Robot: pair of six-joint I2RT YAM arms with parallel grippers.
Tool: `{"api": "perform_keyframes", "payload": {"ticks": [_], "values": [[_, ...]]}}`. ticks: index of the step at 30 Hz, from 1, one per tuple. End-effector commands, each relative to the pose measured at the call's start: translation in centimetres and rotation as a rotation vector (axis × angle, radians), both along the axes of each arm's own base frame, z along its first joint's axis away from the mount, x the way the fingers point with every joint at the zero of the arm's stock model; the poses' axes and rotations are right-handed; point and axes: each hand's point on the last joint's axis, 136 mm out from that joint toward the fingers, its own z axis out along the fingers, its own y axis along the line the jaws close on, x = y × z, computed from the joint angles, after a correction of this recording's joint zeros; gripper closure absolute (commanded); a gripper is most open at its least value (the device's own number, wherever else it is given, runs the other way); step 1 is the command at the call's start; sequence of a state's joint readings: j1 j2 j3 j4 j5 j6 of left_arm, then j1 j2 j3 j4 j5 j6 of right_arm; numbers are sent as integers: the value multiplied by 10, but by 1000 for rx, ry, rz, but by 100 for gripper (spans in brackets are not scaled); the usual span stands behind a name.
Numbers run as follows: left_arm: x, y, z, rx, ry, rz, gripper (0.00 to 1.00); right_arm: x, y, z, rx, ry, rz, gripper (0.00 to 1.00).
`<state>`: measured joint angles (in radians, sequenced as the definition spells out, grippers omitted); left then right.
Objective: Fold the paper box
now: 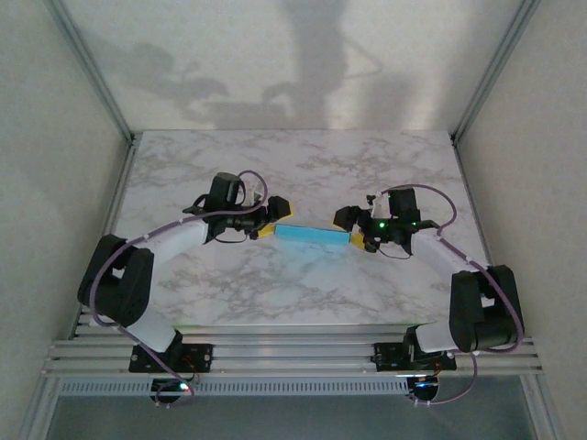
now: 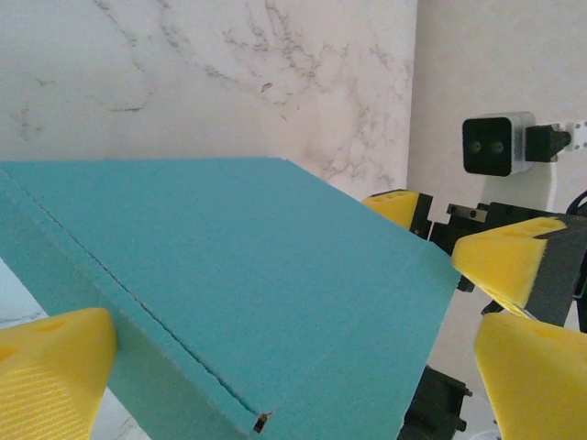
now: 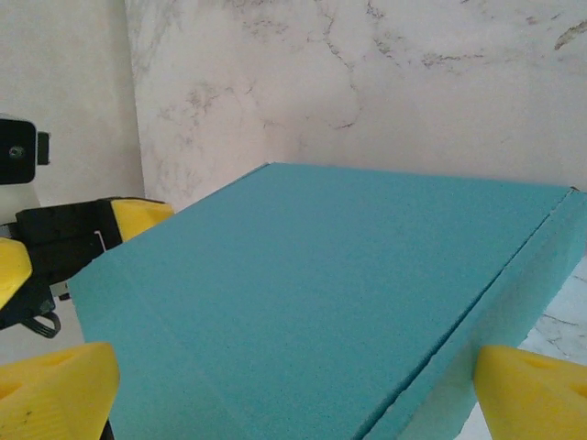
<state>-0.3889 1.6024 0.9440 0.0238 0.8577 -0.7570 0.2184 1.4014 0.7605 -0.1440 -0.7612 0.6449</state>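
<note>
Top external view: the paper box stands on edge, turquoise side out, folded up into a shallow closed rectangle. It sits directly between the two grippers. The left gripper is at its left end and the right gripper at its right end, each with its jaws spread wide across the short edge in front of it. The arms reach in from either side, so the grippers face one another along the length of the box. Left wrist view: the left gripper stands wide, its yellow fingers low at both sides, and the near end of the paper box runs forward from between them. A crease line follows the long edge next to the finger on the left. A gap shows between the box and the finger on the right. At the far end of the box the right gripper faces back, one yellow tip on each side of the far corner. Right wrist view: the right gripper is spread as wide, yellow fingers at the lower corners and the paper box stretching ahead from between them. Whether these tips touch the cardboard cannot be told. Beyond the far end the left gripper looks back, open.
</note>
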Motion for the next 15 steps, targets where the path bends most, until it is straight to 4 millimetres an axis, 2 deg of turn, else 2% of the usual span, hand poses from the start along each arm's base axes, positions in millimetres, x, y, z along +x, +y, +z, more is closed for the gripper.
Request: {"api": "perform_keyframes", "payload": {"ticks": [1,15], "values": [[2,-7,12,-40,8,-31,1,0,7,6,52,-4,27,1],[12,-8,21,-50,6,-19,1,6,7,19,66,-22,27,1]]}}
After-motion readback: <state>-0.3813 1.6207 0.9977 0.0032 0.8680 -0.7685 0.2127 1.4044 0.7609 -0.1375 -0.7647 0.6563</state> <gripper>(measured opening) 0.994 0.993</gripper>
